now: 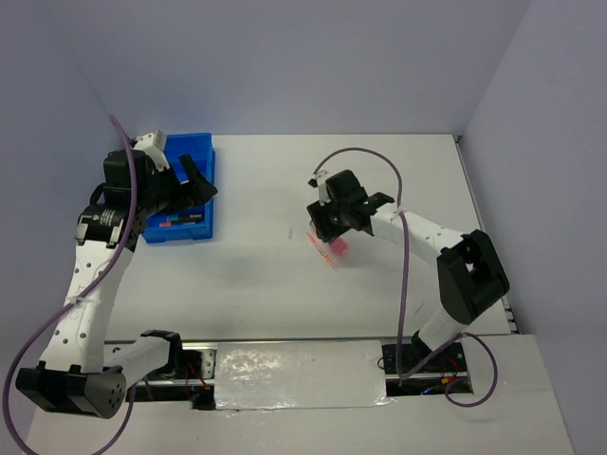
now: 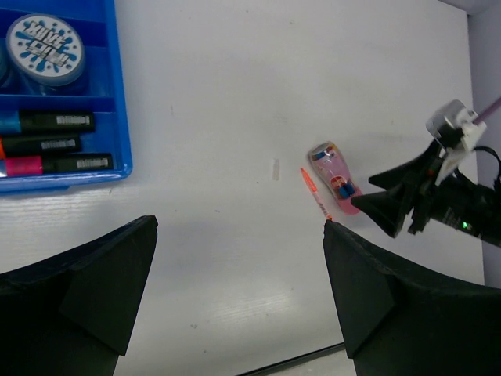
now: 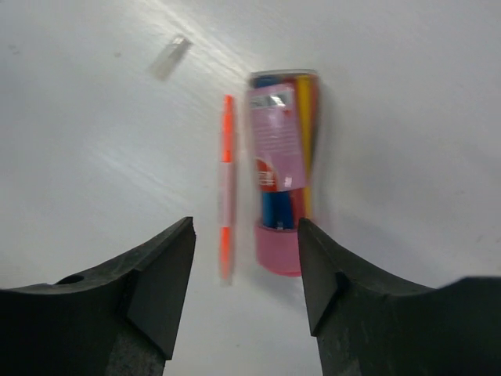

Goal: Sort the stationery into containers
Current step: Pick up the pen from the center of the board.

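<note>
Right gripper (image 3: 245,235): jaws apart above tube (image 3: 282,157); not centred on it, nor clear of orange stick (image 3: 227,180). Left gripper (image 2: 239,227): jaws apart.

The flat white desk (image 1: 285,303) carries a blue plastic tray (image 1: 194,144) at its far left. Near the middle lie a clear tube with a pink cap (image 3: 282,180) and a thin orange stick (image 3: 227,180), side by side. A small grey strip (image 3: 172,56) lies near them.
</note>
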Tool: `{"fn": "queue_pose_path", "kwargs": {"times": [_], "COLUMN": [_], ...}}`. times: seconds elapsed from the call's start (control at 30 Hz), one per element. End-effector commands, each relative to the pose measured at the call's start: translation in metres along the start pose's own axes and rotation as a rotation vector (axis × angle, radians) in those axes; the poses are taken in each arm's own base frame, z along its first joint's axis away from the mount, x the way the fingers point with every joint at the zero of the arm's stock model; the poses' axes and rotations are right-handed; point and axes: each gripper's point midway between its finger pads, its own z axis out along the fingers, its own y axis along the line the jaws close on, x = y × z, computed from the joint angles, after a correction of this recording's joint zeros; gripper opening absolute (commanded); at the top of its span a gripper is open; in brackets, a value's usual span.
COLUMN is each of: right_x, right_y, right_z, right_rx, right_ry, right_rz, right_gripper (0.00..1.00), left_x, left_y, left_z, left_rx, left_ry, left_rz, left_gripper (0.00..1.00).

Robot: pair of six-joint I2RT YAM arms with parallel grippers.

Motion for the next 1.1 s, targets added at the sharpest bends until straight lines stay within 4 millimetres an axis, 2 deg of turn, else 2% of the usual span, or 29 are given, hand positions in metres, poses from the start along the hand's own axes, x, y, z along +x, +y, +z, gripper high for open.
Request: {"fn": "queue_pose_path", "kwargs": {"times": [0.0, 0.07, 0.2, 0.47, 0.67, 1.07], "right_x": [-0.022, -0.014, -0.003, 0.016, 0.037, 0.057], "right_y": [0.032, 0.045, 0.054, 0.047, 0.045, 0.045], "right_z": [-0.020, -0.015, -0.004, 0.014, 0.028, 0.054], "right_rx": [-0.019, -0.037, -0.033, 0.020, 0.033, 0.039], "right_ry": [-0.080, -0.071, -0.039, 0.017, 0.077, 0.138], "right_rz": [-0.011, -0.009, -0.026, -0.045, -0.052, -0.067], "right_gripper": [0.60, 0.55, 0.51, 0.49, 0.48, 0.47], "left_x": [-0.009, -0.010, -0.008, -0.006, -0.007, -0.008], "left_y": [0.013, 0.010, 0.008, 0.007, 0.007, 0.005], "left_z": [-0.002, -0.002, 0.000, -0.001, -0.001, 0.000], "left_rx": [-0.078, -0.063, -0.049, -0.037, -0.040, -0.030], "left_ry": [-0.036, -0.038, -0.025, -0.023, -0.024, -0.021], "left_rz": [0.002, 0.002, 0.001, 0.006, 0.011, 0.013], "left_gripper": [0.99, 0.99, 0.99, 0.99, 0.99, 0.99]}}
